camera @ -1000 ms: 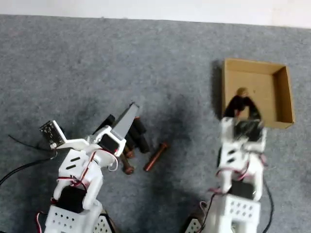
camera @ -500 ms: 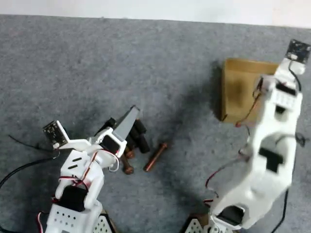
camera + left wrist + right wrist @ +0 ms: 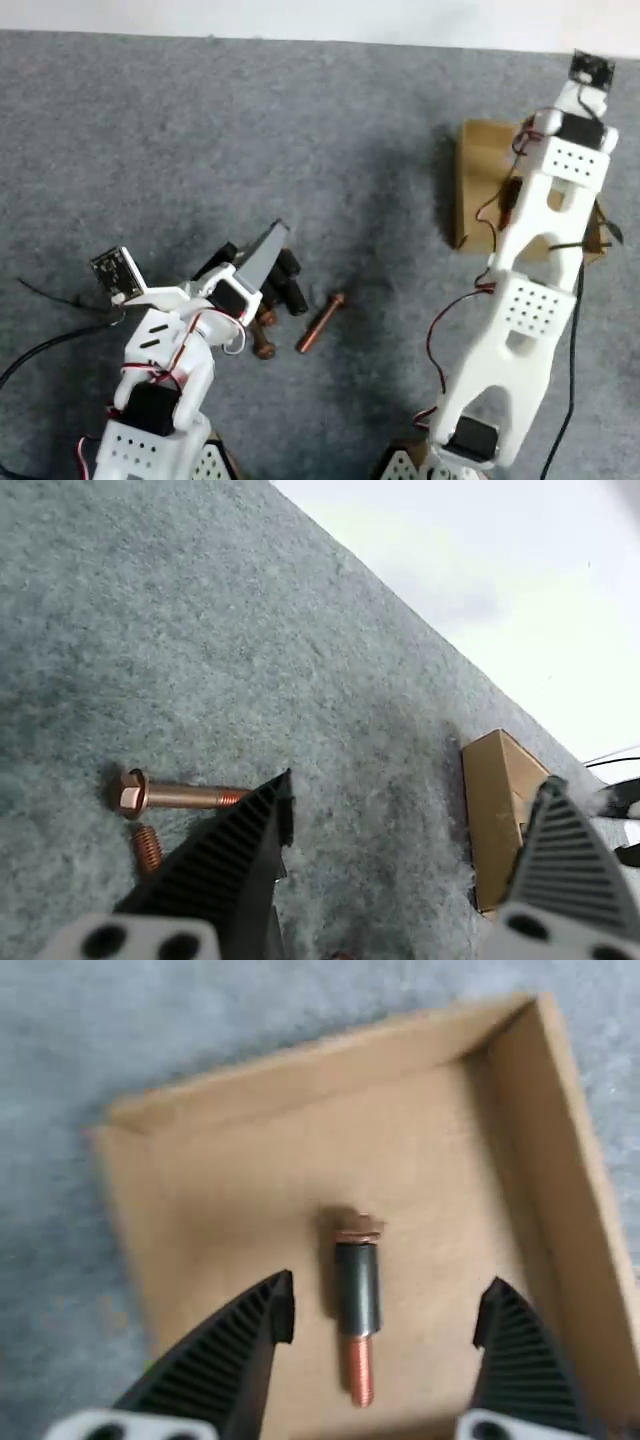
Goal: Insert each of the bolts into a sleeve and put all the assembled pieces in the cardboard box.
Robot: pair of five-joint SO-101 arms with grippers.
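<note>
Where sleeve (image 3: 357, 1285) ends, bolt (image 3: 360, 1372) (copper) protrudes

The right arm (image 3: 530, 300) unfolds from its base and now stretches forward over the cardboard box (image 3: 478, 190).

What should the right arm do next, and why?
Probably lift the right gripper away from the box: it is open, a sleeved bolt already lies inside, and a loose bolt waits on the table.
</note>
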